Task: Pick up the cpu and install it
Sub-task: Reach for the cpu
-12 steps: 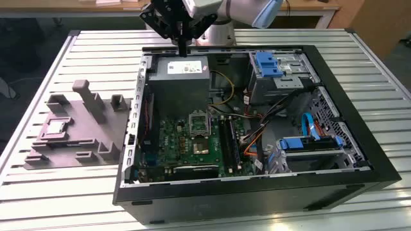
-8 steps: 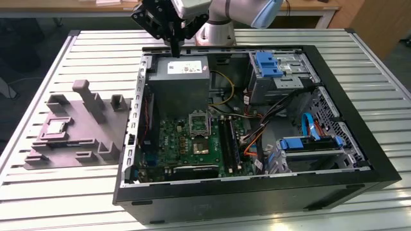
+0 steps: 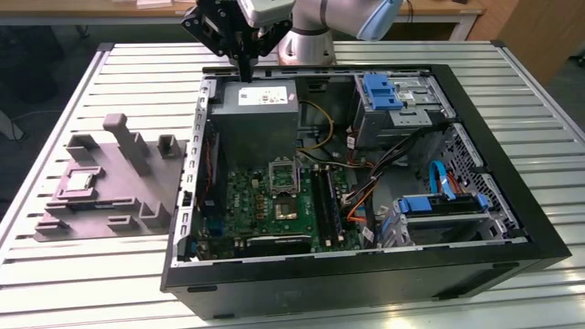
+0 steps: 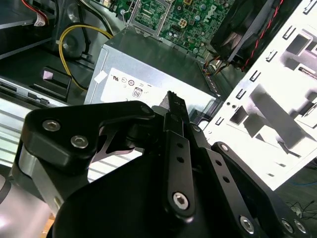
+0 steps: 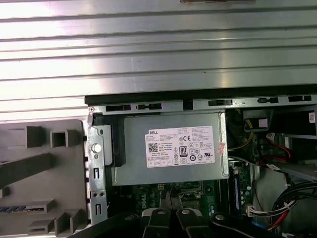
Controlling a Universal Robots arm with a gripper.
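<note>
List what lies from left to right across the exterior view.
cpu → power supply → yellow cable → top blue latch

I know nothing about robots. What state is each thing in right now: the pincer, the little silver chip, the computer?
pincer: shut, empty, above the power supply.
cpu: lying flat in the grey tray, not picked up.
computer case: on its side, panel off, insides exposed.
socket frame: no silvery chip in it, as far as shows.
</note>
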